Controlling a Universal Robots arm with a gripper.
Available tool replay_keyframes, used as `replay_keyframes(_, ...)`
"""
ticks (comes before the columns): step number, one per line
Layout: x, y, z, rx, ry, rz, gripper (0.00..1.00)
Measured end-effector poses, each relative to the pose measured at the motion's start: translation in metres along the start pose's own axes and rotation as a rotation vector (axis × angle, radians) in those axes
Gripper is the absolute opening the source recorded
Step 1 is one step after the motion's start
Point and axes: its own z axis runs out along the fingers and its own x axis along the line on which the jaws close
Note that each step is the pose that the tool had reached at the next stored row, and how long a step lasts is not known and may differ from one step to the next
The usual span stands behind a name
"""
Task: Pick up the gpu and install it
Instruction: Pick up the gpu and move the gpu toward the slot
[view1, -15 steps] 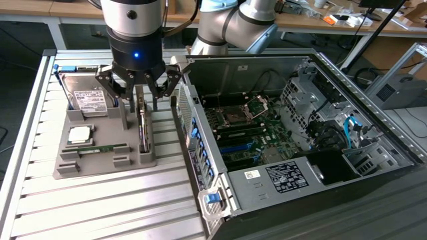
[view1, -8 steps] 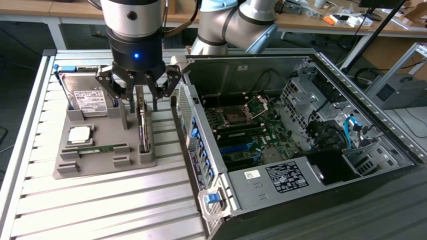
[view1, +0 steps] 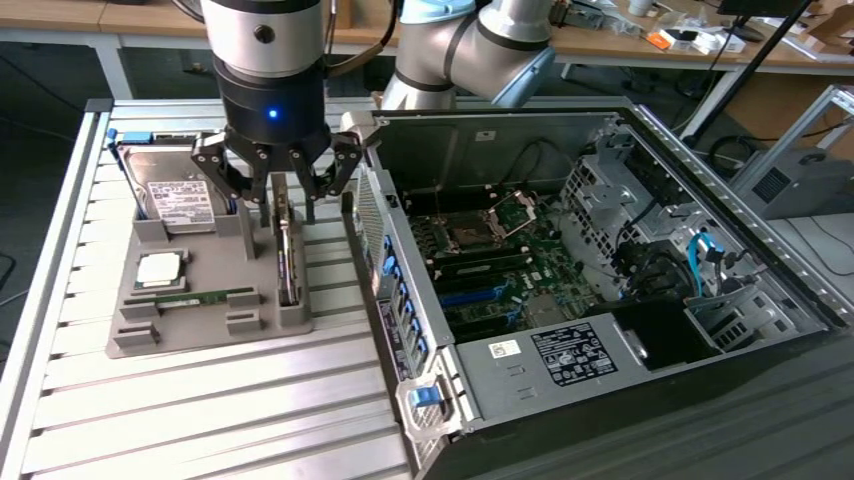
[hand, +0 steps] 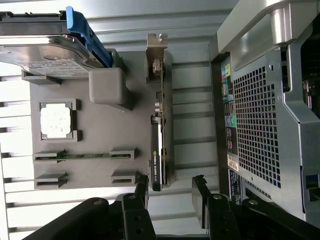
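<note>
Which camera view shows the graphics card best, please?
The wrist view: the graphics card stands on edge in the grey tray, visible from bracket to cooler. In the exterior view it is a thin edge, partly hidden by the gripper.

The parts holder is plain matt grey. On it, the hard drive is silver with a white label and a blue rail. The processor is pale silver, the RAM stick green, and the gpu black with a silver bracket. Beside the holder, the computer case is grey, its back panel dotted with small holes. Above the holder, the gripper is black with a glowing blue light.
</note>
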Motion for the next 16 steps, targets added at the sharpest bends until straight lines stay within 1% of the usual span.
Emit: replay_keyframes(16,0.0001,-0.0004,0.0051,0.0000,0.0000,0.000,0.48)
